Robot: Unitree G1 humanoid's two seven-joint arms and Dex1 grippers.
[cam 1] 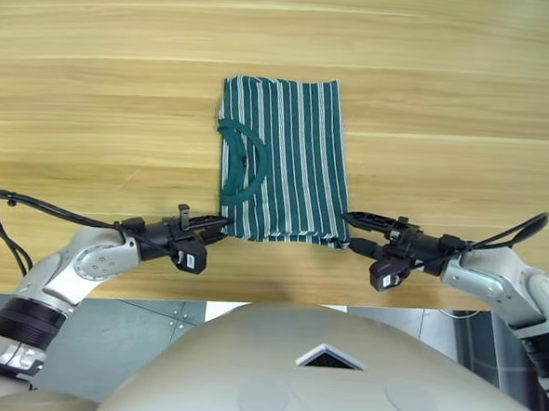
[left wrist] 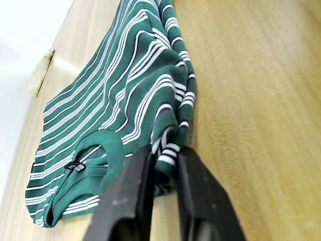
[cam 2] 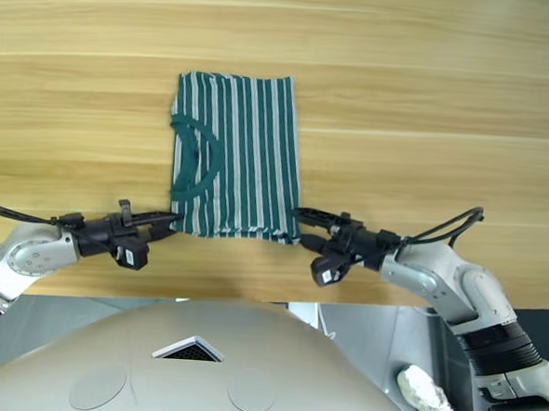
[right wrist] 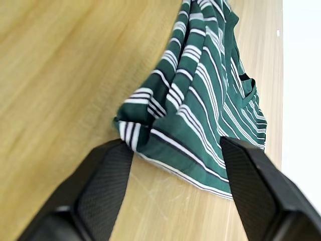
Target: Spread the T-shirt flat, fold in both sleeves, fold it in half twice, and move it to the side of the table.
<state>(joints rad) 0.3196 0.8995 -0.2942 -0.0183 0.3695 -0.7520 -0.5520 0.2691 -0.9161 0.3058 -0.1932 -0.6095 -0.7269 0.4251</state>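
Pinching 1 T-shirt [cam 1: 282, 159] corner: L hand [cam 1: 220, 223]; R hand [cam 1: 349, 229] splayed.

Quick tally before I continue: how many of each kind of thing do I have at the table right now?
T-shirt, green with white stripes, folded: 1
Grippers: 2 (left gripper shut on the T-shirt's near corner; right gripper open around the other near corner)
Wooden table: 1
Total: 4
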